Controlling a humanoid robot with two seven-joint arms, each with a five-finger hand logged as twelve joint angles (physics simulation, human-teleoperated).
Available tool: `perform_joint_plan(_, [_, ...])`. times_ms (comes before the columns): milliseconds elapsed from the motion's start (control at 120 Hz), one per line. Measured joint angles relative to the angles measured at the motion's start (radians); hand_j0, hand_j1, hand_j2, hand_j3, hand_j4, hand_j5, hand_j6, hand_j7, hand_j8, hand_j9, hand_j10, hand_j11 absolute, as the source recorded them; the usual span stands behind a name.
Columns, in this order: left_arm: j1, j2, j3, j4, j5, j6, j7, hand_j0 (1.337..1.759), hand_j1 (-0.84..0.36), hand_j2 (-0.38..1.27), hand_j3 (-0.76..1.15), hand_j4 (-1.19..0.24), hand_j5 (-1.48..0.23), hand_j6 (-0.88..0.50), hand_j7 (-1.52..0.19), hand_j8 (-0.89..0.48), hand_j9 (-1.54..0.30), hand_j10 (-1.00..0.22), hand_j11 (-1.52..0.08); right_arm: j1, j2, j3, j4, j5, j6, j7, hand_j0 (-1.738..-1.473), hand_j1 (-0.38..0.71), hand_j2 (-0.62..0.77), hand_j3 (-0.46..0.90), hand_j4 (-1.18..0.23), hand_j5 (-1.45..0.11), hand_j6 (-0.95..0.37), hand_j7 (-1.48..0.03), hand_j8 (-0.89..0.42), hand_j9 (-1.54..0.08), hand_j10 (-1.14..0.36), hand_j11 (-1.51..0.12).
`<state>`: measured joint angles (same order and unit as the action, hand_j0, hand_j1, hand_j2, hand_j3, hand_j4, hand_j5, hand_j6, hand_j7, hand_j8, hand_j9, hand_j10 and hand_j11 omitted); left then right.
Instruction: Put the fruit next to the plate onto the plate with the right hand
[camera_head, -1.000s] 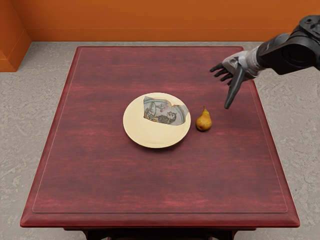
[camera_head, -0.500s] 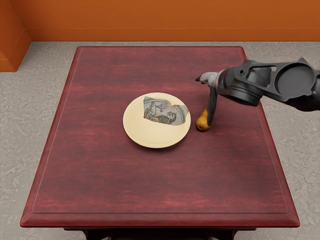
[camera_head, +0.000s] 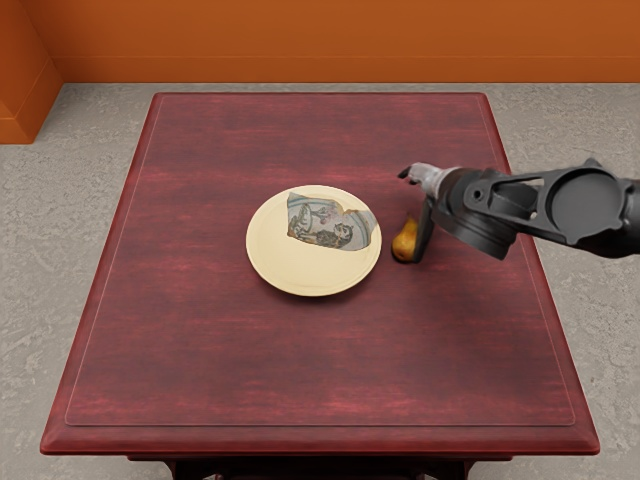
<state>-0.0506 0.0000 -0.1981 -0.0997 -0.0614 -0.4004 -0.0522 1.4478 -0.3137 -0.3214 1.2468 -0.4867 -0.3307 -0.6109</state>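
A small yellow-brown pear (camera_head: 403, 240) stands on the red table just right of the cream plate (camera_head: 300, 268), which has a picture printed on its far half. My right hand (camera_head: 420, 212) has come in from the right and is at the pear's right side. One dark finger (camera_head: 426, 232) runs down along the pear's right flank, and another fingertip (camera_head: 408, 173) points away to the upper left. The fingers are extended, not wrapped round the fruit. The thick forearm (camera_head: 500, 208) hides the palm. The left arm is out of view.
The red wooden table (camera_head: 200, 380) stands on a grey floor, with an orange wall behind it. Nothing else lies on the tabletop besides the plate and the pear.
The right hand has dropped from above the table's far right down to the pear's right side, and the forearm has lowered. The pear and plate have stayed where they were.
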Motion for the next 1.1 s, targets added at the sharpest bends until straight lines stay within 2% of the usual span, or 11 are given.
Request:
perform_joint_plan(417, [0.000, 0.000, 0.000, 0.000, 0.000, 0.000, 0.000, 1.658, 0.33, 0.00, 0.00, -0.01, -0.02, -0.01, -0.02, -0.01, -0.02, -0.01, -0.02, -0.016, 0.046, -0.060, -0.013, -0.006, -0.111, 0.000, -1.658, -0.20, -0.02, 0.00, -0.13, -0.17, -0.13, -0.17, -0.13, -0.17, -0.13, -0.17])
perform_joint_plan(817, [0.000, 0.000, 0.000, 0.000, 0.000, 0.000, 0.000, 1.658, 0.33, 0.00, 0.00, -0.01, -0.02, -0.01, -0.02, -0.01, -0.02, -0.01, -0.02, -0.013, 0.079, -0.076, -0.019, -0.006, -0.126, 0.000, -1.658, -0.16, -0.02, 0.00, -0.17, -0.23, -0.18, -0.22, -0.17, -0.23, -0.17, -0.23])
perform_joint_plan(1100, [0.000, 0.000, 0.000, 0.000, 0.000, 0.000, 0.000, 1.658, 0.33, 0.00, 0.00, -0.01, -0.02, -0.01, -0.02, -0.01, -0.02, -0.01, -0.02, -0.009, 0.089, -0.076, -0.018, 0.000, -0.122, 0.000, -1.658, -0.08, -0.03, 0.00, -0.24, -0.32, -0.25, -0.32, -0.24, -0.32, -0.24, -0.32])
